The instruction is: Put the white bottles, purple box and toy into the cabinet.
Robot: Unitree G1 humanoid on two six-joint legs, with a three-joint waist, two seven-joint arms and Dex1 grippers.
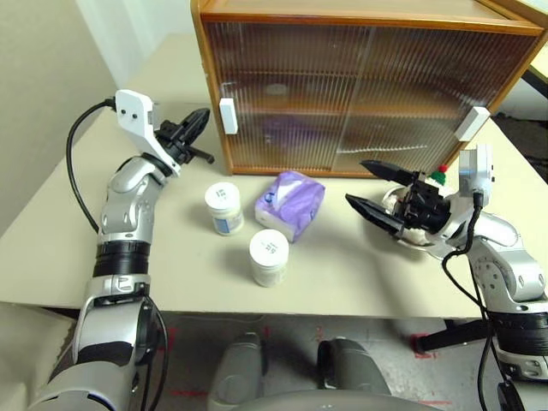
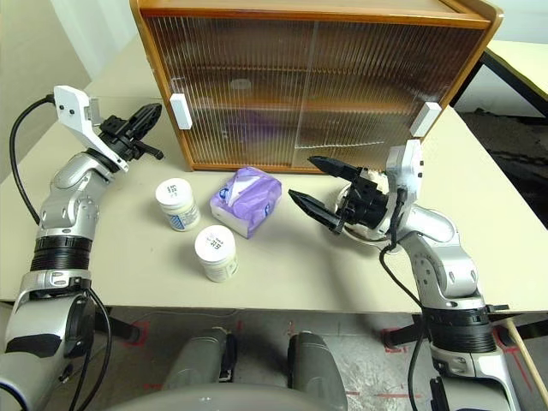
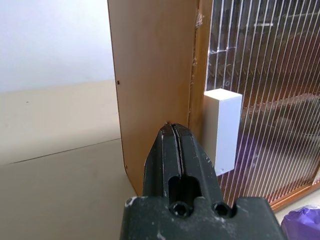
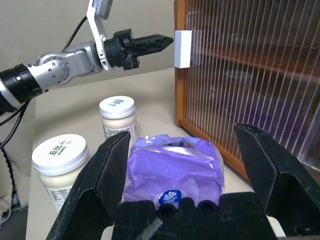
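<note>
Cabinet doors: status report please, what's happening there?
Left gripper shut, at the white handle. Right gripper open, empty. Cabinet doors closed. Bottles, purple box on table.

The pale tabletop carries the cabinet toward its far edge. Two white bottles, the purple box and a bowl lie nearer its front edge.

Head pair looking down over table, wrist cameras close, all sharing cabinet
</note>
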